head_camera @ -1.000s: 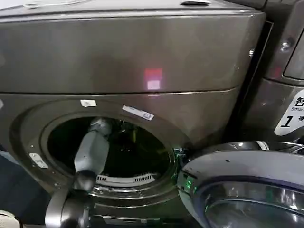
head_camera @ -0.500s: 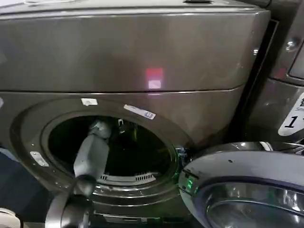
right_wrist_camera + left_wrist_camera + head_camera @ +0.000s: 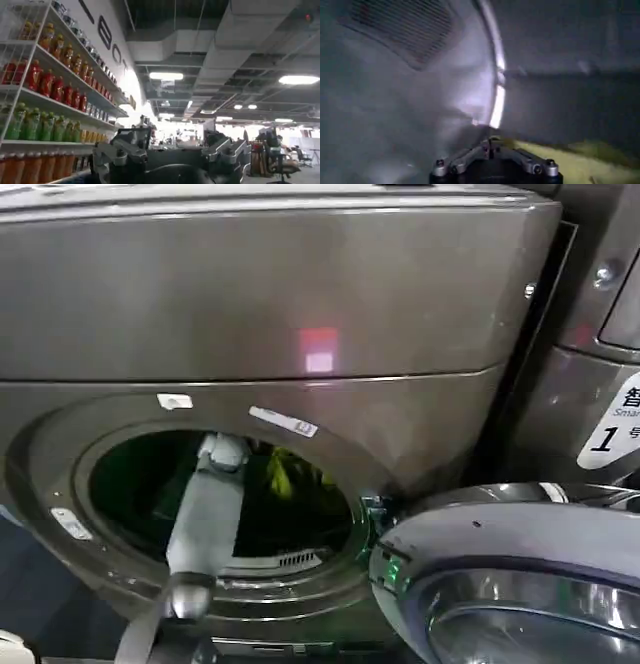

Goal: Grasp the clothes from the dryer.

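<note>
The left gripper (image 3: 492, 150) is inside the dryer (image 3: 270, 304), beside the olive clothes (image 3: 280, 472) — grip unclear. White sticker (image 3: 612, 429) reads "1".

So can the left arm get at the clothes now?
Probably yes: the dryer door is swung open, the left gripper is already inside the drum, and the clothes lie right at its fingertips, nothing between.

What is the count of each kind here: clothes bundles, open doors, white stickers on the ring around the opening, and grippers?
Clothes bundles: 1, the clothes inside the dryer
Open doors: 1, the door
White stickers on the ring: 3
Grippers: 2, the left gripper in the drum, the right gripper out in the room, open
Total: 7
</note>
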`<action>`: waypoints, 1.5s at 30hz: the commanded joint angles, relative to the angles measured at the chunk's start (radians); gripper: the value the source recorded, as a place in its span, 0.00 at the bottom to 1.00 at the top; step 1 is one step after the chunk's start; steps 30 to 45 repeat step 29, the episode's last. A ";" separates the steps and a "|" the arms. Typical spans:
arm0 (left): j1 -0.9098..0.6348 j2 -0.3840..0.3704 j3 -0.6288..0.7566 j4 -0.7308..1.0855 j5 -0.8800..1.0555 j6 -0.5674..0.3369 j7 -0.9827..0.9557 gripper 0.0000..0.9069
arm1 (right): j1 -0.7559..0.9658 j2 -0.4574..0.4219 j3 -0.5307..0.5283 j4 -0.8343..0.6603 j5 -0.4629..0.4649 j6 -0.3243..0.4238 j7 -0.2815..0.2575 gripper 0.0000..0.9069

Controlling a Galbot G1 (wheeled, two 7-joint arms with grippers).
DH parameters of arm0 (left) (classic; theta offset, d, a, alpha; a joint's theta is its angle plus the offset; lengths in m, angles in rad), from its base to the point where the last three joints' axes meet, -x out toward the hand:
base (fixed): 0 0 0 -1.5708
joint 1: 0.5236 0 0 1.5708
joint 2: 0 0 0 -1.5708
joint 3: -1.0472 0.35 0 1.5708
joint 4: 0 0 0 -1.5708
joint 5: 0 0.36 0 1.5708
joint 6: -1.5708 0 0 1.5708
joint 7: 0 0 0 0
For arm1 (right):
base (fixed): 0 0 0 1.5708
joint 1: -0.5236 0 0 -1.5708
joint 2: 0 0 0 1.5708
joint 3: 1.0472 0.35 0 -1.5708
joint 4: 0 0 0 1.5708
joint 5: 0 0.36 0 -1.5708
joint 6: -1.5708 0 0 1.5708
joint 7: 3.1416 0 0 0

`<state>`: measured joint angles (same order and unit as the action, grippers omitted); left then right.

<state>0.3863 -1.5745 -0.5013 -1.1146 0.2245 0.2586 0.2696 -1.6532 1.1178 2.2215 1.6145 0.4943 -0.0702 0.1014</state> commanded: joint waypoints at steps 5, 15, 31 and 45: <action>0.036 -0.023 0.008 -0.055 -0.233 0.065 -0.314 0.00 | 0.001 0.005 -0.002 0.001 -0.001 0.004 -0.001 1.00; 0.039 -0.021 0.010 -0.056 -0.229 0.070 -0.300 0.00 | 0.006 0.015 0.007 0.014 -0.004 -0.009 -0.009 1.00; 0.046 -0.015 0.015 -0.052 -0.214 0.071 -0.265 0.00 | 0.001 0.023 0.029 0.015 -0.006 -0.027 0.006 1.00; 0.046 -0.015 0.015 -0.052 -0.214 0.071 -0.265 0.00 | 0.001 0.023 0.029 0.015 -0.006 -0.027 0.006 1.00</action>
